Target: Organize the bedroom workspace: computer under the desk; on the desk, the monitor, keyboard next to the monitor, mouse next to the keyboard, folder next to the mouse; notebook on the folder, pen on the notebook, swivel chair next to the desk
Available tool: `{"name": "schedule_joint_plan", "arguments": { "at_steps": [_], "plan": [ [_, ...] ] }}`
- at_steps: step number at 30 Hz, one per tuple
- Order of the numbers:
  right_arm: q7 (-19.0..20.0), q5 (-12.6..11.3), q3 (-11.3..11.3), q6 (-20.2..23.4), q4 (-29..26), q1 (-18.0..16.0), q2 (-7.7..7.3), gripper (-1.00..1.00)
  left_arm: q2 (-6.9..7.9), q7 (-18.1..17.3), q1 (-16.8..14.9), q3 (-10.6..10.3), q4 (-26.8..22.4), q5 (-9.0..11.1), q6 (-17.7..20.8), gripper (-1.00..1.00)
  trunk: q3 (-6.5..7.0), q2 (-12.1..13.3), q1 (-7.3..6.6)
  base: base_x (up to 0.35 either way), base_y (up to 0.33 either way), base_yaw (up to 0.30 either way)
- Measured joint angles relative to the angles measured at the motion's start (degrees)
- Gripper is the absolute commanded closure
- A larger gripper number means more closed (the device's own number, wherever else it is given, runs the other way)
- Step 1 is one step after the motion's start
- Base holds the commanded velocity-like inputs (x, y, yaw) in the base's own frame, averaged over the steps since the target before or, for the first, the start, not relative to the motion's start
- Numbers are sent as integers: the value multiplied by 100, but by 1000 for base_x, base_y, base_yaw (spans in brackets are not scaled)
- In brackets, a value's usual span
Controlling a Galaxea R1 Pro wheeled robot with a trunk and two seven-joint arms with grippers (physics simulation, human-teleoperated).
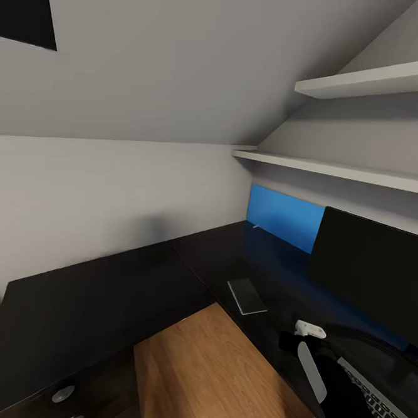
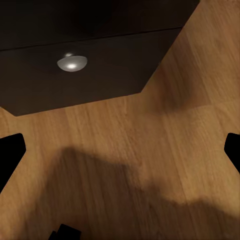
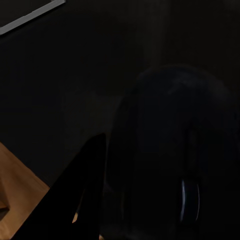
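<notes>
The black L-shaped bench [image 1: 101, 295] carries the notebook [image 1: 247, 296] at centre. The monitor [image 1: 370, 275] stands at 3 o'clock, and the blue panel stands along the wall at 3 o'clock. The keyboard [image 1: 385, 408] lies at 5 o'clock beside the right arm [image 1: 330, 382]. Left pincer [image 2: 122, 150] gapes wide over the wood floor [image 2: 150, 165], holding nothing, near a drawer knob [image 2: 72, 62]. Right pincer's [image 3: 100, 195] spread cannot be told.

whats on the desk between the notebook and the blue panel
Nothing. In the head view, only bare glossy black desk top lies between the notebook and the blue panel, which stands upright against the wall behind the monitor.
</notes>
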Motion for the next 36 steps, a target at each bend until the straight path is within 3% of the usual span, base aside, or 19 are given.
{"name": "schedule_joint_plan", "arguments": {
  "at_steps": [36],
  "plan": [
    [-25,6,-34,165,259,0,-25,100,0,0,-1,-1,0,-6,-2,-100,0,0,0,17,-26,0]
  ]
}}
